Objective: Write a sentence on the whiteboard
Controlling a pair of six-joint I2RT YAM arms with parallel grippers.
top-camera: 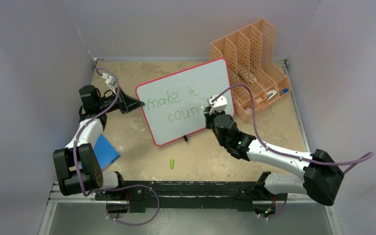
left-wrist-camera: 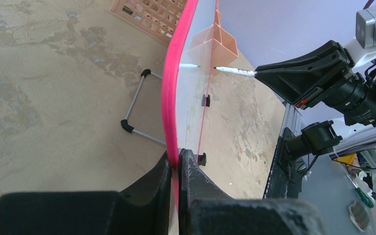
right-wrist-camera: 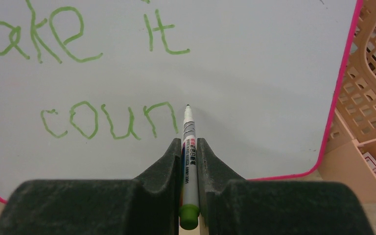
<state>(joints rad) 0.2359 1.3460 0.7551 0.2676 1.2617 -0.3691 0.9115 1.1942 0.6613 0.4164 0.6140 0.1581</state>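
The whiteboard (top-camera: 198, 81) stands propped at a tilt in the middle of the tabletop (top-camera: 127, 139), just left of an orange file rack (top-camera: 254, 51). The left end effector (left-wrist-camera: 178, 157) is squeezed tight on the board's pink rim at its left edge, 1 finger on each face. The right end effector (right-wrist-camera: 190, 143) is closed nearly all the way, pinching a thin marker (right-wrist-camera: 190, 164) between its 2 fingers, with the marker's green end sticking out the back. The sentence (top-camera: 172, 101) is in green and reads "make it" on line 1 and "coun" on line 2. The marker tip sits just right of the "n", at the surface or barely off it; can't tell which. A small green piece (top-camera: 172, 163) lies on the tabletop near the board's bottom edge.
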